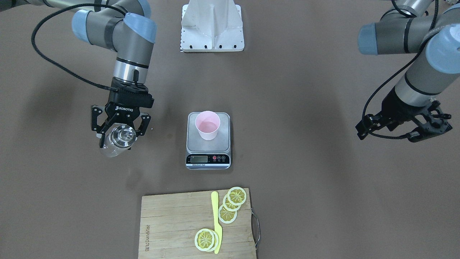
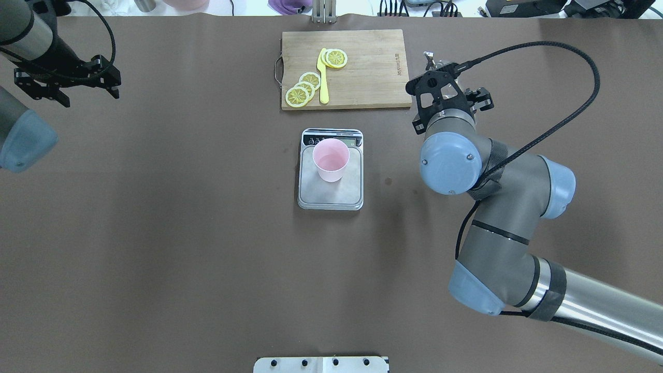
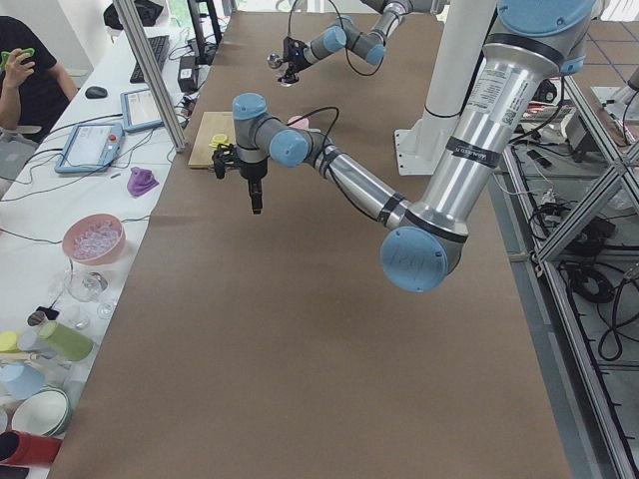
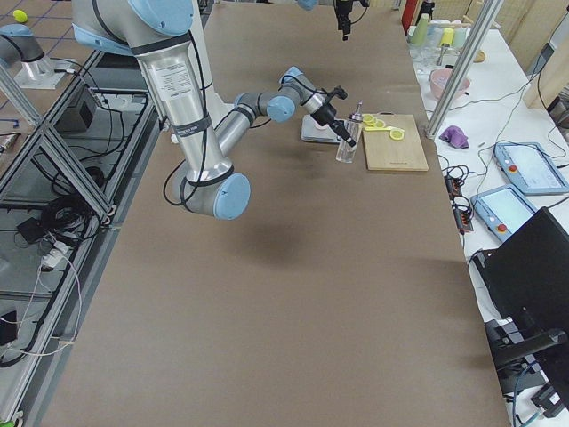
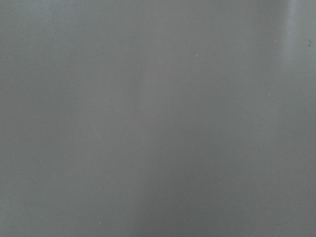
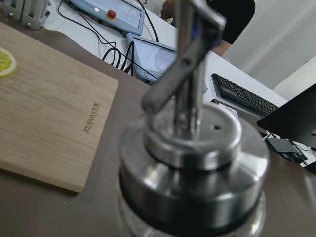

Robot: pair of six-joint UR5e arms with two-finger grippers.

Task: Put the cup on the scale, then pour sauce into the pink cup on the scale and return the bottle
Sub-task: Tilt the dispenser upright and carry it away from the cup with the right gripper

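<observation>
— Begin at the right pincer (image 1: 121,132). Grasping anything?

— Found it clenched on the bottle (image 1: 115,144), with the metal pourer cap showing between the jaws. Noted the bottle tilted, well apart from the scale (image 1: 208,145), out on the robot's right. Not seated on the surface (image 1: 287,90) but held well above it.

— And the left pincer (image 1: 404,126)?

— Located far out on the opposite side, over bare surface, carrying nothing visible. Spread, not closed.

— Moving outward?

— Recorded the cup (image 1: 207,125) upright on the scale's platform, toward the robot's side of it. Could not confirm any sauce inside. Logged a cutting board (image 1: 172,223) with lemon slices (image 1: 236,196) and a yellow knife (image 1: 216,223) beyond the scale, near but not touching.

— Hazards from here?

— Judged three:
- Letting go before seating the bottle: likely to topple, being top-heavy under that cap.
- Holding smooth glass too lightly: liable to slip or turn in transit.
- Swinging in low toward the scale: apt to clip the light cup off the platform, or to spill past its narrow rim.
</observation>
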